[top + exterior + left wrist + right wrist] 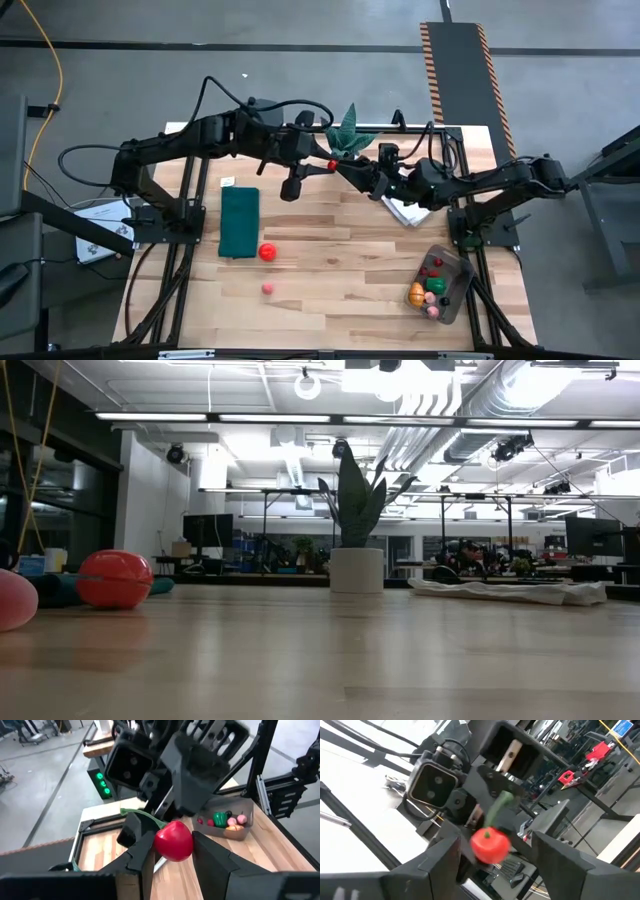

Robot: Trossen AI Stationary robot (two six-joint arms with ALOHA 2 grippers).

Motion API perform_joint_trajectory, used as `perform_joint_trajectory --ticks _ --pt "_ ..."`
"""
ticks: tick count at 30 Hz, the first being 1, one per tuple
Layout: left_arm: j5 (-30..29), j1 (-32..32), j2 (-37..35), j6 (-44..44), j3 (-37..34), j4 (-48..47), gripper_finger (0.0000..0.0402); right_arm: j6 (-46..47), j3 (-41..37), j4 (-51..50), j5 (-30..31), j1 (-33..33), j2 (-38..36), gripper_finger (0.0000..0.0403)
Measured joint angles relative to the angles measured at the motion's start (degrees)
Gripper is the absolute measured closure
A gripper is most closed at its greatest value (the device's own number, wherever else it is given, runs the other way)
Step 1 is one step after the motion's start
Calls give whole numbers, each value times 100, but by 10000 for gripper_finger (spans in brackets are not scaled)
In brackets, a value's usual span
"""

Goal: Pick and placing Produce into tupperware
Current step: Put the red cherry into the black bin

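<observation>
Left fingers [141, 854]: closed partway on a red toy fruit [173, 841] with a green stalk. In the left wrist view both pads touch its sides.

Right fingers [440, 862]: spread wider than the same fruit [490, 845]. In the right wrist view a gap shows on each side, so they have no grip on it.

The left gripper [322, 166] and the right gripper [347, 170] meet tip to tip above the back of the counter [340, 270], with the fruit [332, 165] between them. From above it is only a red speck and the finger positions cannot be read. The low view shows neither gripper nor the held fruit.

The tupperware [462, 262] sits at the near right corner of the counter, well apart from the fingers. It holds red, green, orange and pink produce, too small to count. The left wrist view shows it [235, 833] beyond the right arm, partly cut off.

A loose red tomato [267, 252] lies just beside the dark green mat [239, 222], with a pink ball [268, 289] nearer the front. In the low view the tomato [115, 578] is whole, the pink ball [10, 600] is cut by the frame edge, and the tupperware is out of frame.

A potted plant [355, 510] and a folded white cloth [510, 592] stand at the back.
</observation>
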Motion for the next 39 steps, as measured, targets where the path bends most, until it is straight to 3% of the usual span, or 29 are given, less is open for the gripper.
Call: perform_joint_trajectory --ticks 14,26,39 --pt "20 0 207 85 2 116 293 -109 0 5 -4 2 2 168" --pt "3 0 210 132 2 297 293 -96 0 0 -158 -138 2 233" --pt "4 2 210 260 2 287 293 -109 2 -2 -186 -138 2 241"
